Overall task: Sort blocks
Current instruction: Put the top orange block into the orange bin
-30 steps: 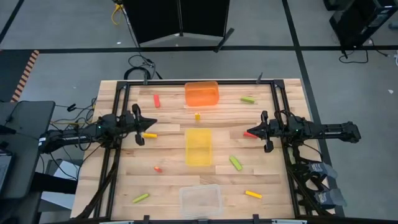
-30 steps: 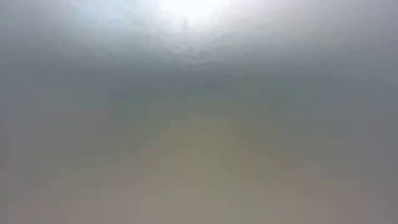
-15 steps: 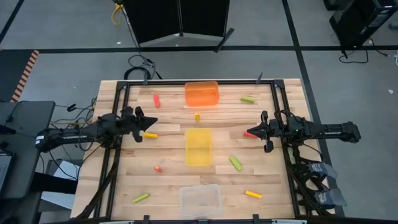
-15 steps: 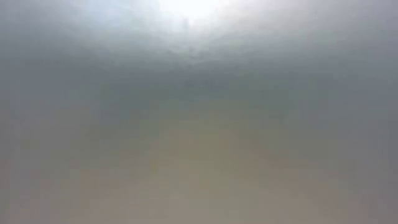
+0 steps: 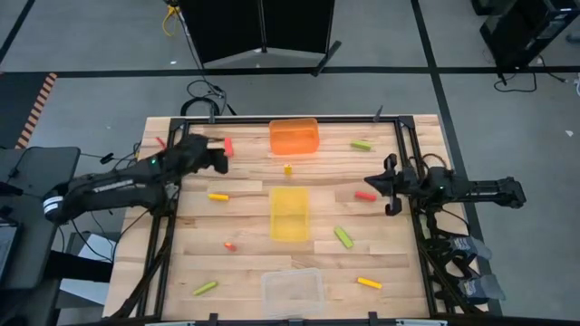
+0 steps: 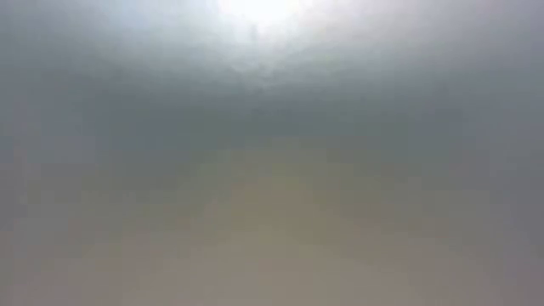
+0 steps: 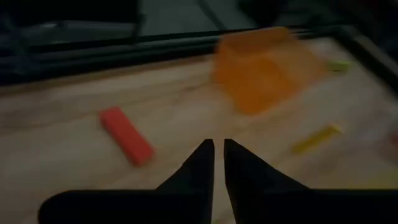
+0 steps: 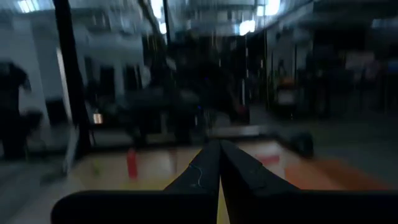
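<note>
Small red, yellow and green blocks lie scattered flat on the wooden table. My left gripper (image 5: 220,158) hovers near the far edge, slightly open and empty. A red block (image 5: 228,145) (image 7: 126,135) lies just beyond its tips, with the orange tray (image 5: 294,136) (image 7: 267,65) further right. My right gripper (image 5: 369,186) (image 8: 219,152) is shut and empty near the table's right side, its tips just beside another red block (image 5: 365,195). A yellow block (image 5: 217,196) lies to the near side of the left arm. The low view shows only grey blur.
A yellow tray (image 5: 289,214) sits mid-table and a clear tray (image 5: 293,292) at the near edge. Other blocks: small yellow (image 5: 288,168), green (image 5: 362,145), green (image 5: 343,237), yellow (image 5: 369,282), green (image 5: 205,288), small red (image 5: 230,244). Black frame rails run along both sides.
My left arm has swung from beside the yellow block toward the table's far edge, and its gripper now sits by the red block near the orange tray. My right gripper has risen a little. No block has moved.
</note>
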Controlling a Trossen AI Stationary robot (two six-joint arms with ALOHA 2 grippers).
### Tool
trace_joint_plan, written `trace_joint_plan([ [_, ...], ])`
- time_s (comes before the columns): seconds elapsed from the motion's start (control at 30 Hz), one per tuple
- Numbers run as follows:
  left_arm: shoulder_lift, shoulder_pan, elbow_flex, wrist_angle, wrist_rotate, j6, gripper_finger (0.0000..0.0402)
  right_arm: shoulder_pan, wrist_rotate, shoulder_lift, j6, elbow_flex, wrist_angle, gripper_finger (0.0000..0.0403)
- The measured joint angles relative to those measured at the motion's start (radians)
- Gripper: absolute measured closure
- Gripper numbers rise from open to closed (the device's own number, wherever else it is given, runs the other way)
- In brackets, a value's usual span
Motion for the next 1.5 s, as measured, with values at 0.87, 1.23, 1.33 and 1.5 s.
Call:
trace_joint_plan([
  [0.87,0.75,0.276,0.342,-0.113,0.037,-0.028,0.0241,0.0,0.002,0.0,-0.034,0.0,0.214,0.038],
  [1.23,0.75,0.276,0.341,-0.109,0.05,-0.056,0.0176,0.0,0.006,0.0,-0.156,0.0,0.298,0.038],
  [1.33,0.75,0.276,0.334,-0.096,0.037,-0.056,0.0166,0.0,0.006,0.0,-0.155,0.0,0.288,0.038],
  [1.5,0.749,0.276,0.314,-0.067,0.058,-0.06,0.015,0.0,0.006,0.0,-0.154,0.0,0.267,0.038],
])
